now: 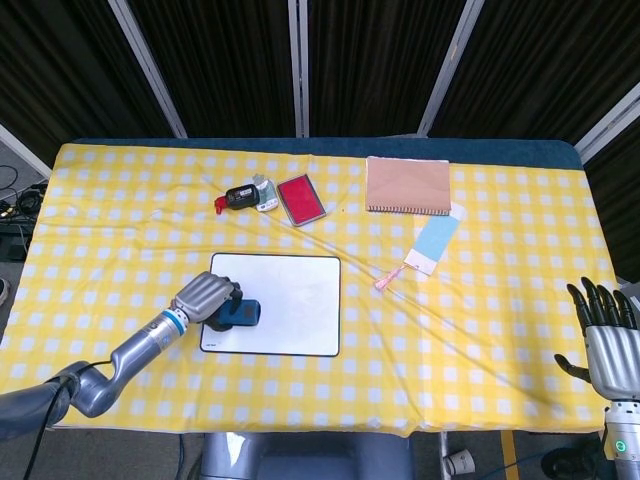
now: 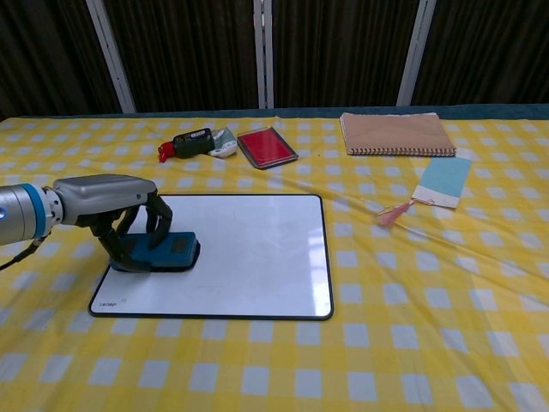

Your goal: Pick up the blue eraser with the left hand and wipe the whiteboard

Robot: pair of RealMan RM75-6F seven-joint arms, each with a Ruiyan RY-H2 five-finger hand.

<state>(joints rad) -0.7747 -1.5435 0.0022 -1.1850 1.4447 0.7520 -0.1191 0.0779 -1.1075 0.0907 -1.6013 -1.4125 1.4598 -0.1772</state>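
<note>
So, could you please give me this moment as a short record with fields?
left hand: grips the blue eraser
blue eraser: flat on the whiteboard, near its left edge
whiteboard: lies on the checked tablecloth; surface looks clean
right hand: off the table's right edge, fingers spread, holding nothing
behind the board: red case, tan notebook
</note>
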